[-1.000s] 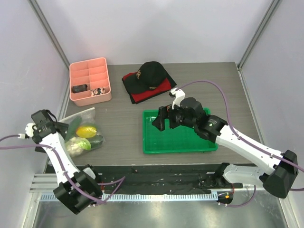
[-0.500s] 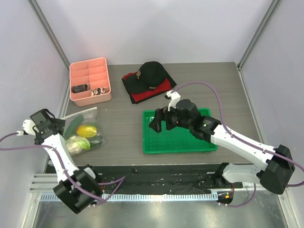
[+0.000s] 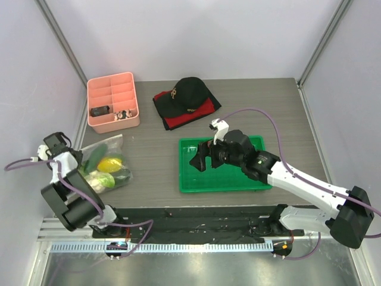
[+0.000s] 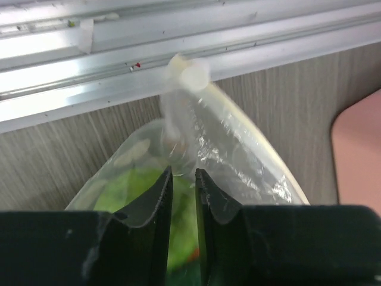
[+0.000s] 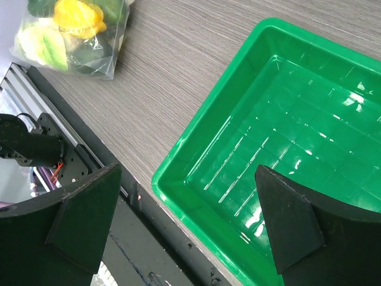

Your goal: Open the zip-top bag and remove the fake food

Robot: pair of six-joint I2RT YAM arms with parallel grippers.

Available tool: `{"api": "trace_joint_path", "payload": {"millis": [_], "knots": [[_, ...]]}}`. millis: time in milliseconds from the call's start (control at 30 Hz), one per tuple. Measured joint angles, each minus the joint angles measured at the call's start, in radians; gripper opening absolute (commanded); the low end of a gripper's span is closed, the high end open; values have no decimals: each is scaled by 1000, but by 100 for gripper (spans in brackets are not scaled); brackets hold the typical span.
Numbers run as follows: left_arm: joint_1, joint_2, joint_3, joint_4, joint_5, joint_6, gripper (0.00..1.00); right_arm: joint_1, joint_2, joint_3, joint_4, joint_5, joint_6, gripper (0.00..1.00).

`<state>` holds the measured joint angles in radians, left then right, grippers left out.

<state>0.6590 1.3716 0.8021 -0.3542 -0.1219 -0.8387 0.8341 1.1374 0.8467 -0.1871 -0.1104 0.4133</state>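
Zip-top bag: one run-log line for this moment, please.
left end effector: part open, over zip-top bag | right end effector: open, empty, over green tray | fake food: inside zip-top bag

A grey wood-grain surface (image 3: pixel 155 161) fills the middle of the top view, its grain running left to right. Pale, plain walls close it in: a back wall (image 3: pixel 190 36), a left wall (image 3: pixel 27 89) and a right wall (image 3: pixel 354 89). Slanted metal posts (image 3: pixel 62 44) mark the two back corners. A bright aluminium rail (image 4: pixel 250 44) runs along the surface's left edge. At the near edge lie a black strip (image 3: pixel 196 217), a ribbed metal bar (image 3: pixel 196 246) and a shiny metal plate (image 3: pixel 196 271). The light is even and soft.
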Motion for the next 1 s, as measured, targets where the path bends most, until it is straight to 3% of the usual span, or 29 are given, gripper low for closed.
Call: {"api": "trace_joint_path", "payload": {"millis": [100,233,400,500,533,600,633,867,1000], "knots": [[-32,46,11,-14,-3,-17,22,0,-5,-7,2,0,0,100],[-112,-13,-67,-16,-8,-73,25,0,-5,-13,13,-1,3,100],[-366,-195,-213,-52,-38,-174,28,0,-5,-25,34,-3,6,100],[-484,-311,-272,-86,-11,-222,52,1,-1,-28,37,-6,8,100],[-490,-352,-277,-111,-8,-220,68,1,0,-29,38,-7,8,100],[-489,-450,-266,-165,-17,-203,85,2,1,-29,38,-9,7,100],[-489,-494,-251,-189,-24,-185,99,2,2,-29,38,-9,7,100],[-443,-728,-53,-409,-171,-150,100,2,14,-32,47,-23,7,100],[-293,-708,-66,-480,-156,-143,100,5,31,-32,50,-37,8,100]]}}
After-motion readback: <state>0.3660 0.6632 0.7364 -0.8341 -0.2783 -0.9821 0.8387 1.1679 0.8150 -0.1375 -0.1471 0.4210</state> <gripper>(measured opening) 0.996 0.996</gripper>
